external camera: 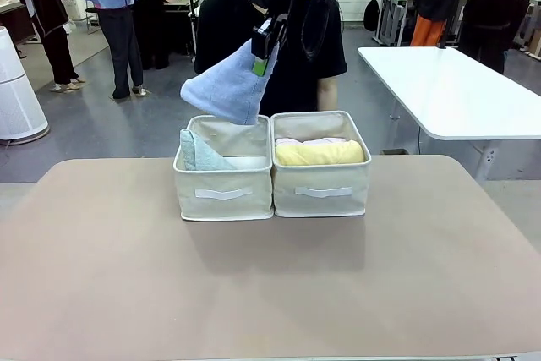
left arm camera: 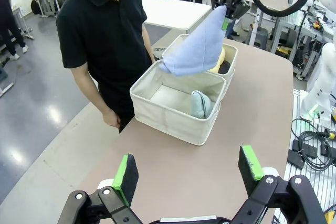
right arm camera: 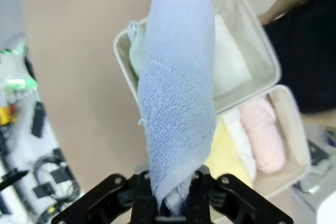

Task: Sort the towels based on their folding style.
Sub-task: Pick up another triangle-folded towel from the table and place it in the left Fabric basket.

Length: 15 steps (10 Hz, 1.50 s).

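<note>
black pincer (left arm camera: 188, 169), green pads (left arm camera: 251, 162), perhaps white trim

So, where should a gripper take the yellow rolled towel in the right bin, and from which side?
Probably at its middle, straight down from above. The yellow rolled towel lies flat along the front wall of the right bin, so the walls block its sides and ends. Close across the roll, not along it.

You see a glossy grey floor (external camera: 127, 124) beyond the tan table (external camera: 254, 293), catching soft overhead glare. A white table (external camera: 456, 90) stands at the right, a white ribbed cylinder (external camera: 17, 99) at the left, and people (external camera: 118, 14) stand farther back.
</note>
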Motion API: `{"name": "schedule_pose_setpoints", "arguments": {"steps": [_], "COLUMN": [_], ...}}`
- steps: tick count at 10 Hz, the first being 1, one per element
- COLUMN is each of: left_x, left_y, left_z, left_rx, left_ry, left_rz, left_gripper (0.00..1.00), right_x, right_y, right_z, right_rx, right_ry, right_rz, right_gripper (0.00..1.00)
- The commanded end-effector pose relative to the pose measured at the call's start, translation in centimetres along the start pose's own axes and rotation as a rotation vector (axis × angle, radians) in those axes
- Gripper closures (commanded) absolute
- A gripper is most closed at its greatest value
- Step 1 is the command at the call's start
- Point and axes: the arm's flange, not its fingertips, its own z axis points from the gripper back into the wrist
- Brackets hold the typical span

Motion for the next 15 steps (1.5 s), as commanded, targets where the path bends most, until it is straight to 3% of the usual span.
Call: {"name": "schedule_pose_setpoints", "arguments": {"steps": [1, 4, 7, 9, 11, 15], "left_x": [0.0, 0.0, 0.0, 0.0, 0.0, 0.0], "left_y": [-0.1, -0.1, -0.1, -0.1, -0.1, -0.1], "left_z": [0.0, 0.0, 0.0, 0.0, 0.0, 0.0], "left_rx": [-0.005, -0.005, -0.005, -0.005, -0.005, -0.005], "left_ry": [-0.018, -0.018, -0.018, -0.018, -0.018, -0.018], "left_rz": [-0.012, -0.012, -0.012, -0.012, -0.012, -0.012], "left_gripper": [0.0, 0.0, 0.0, 0.0, 0.0, 0.0], "right_x": [4.5, 5.9, 5.9, 5.8, 6.0, 5.8], "right_y": [-1.4, -2.3, -2.9, -3.7, -5.1, -6.8], "right_z": [-1.2, -4.0, -5.0, -4.4, -5.1, -8.5], "right_rx": [0.026, 0.027, -0.065, -0.125, -0.105, 0.005], "right_ry": [0.058, 0.078, 0.173, 0.161, 0.129, 0.167], "right_rz": [0.141, 0.257, 0.261, 0.25, 0.273, 0.358], "right_gripper": [0.84, 0.84, 0.84, 0.84, 0.84, 0.84]}}
